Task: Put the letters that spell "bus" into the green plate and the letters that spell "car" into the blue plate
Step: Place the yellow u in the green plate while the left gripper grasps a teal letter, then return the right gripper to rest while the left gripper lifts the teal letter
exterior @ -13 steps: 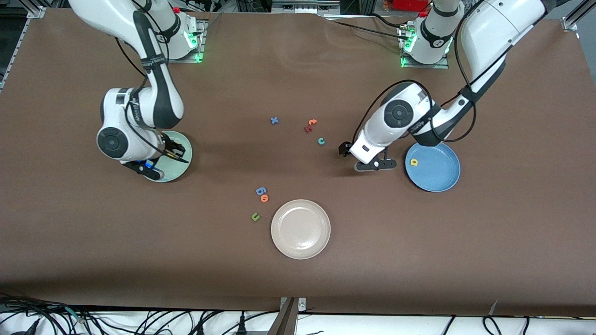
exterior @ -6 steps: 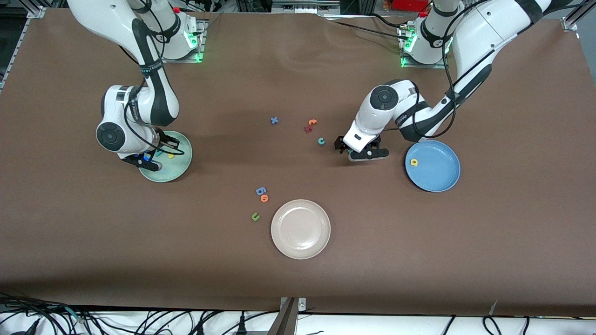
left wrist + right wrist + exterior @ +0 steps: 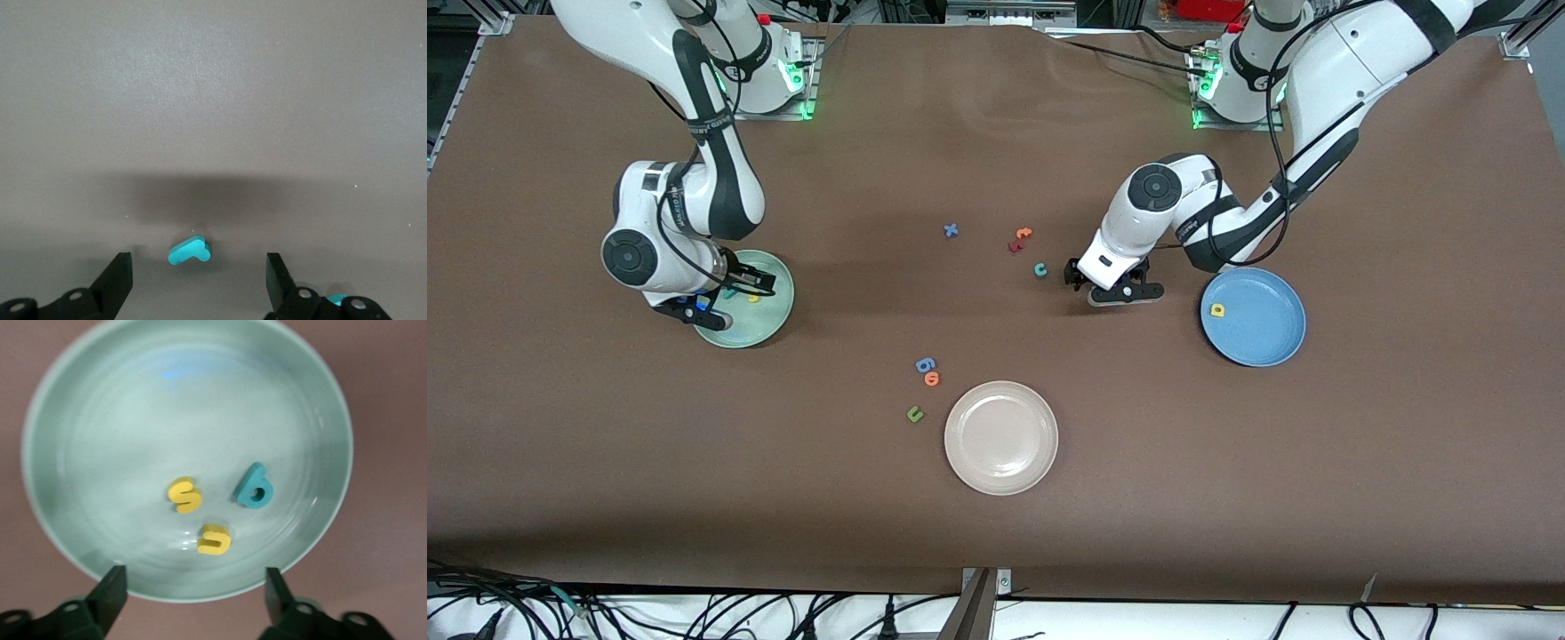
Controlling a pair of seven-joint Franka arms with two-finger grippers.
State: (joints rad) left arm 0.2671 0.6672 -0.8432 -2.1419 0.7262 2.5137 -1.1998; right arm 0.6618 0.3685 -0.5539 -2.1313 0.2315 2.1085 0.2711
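Right end effector (image 3: 740,286) over green plate (image 3: 769,322); left end effector (image 3: 1096,283) beside teal "c" (image 3: 1040,269).

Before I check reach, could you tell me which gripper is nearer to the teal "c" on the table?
Left. The left gripper hangs beside the teal "c"; the right gripper is over the green plate.

A robotics lab: two white Franka arms (image 3: 694,204) bolted on a brown paper-covered counter (image 3: 996,533), aluminium framing along its top edge, black cables (image 3: 694,613) below
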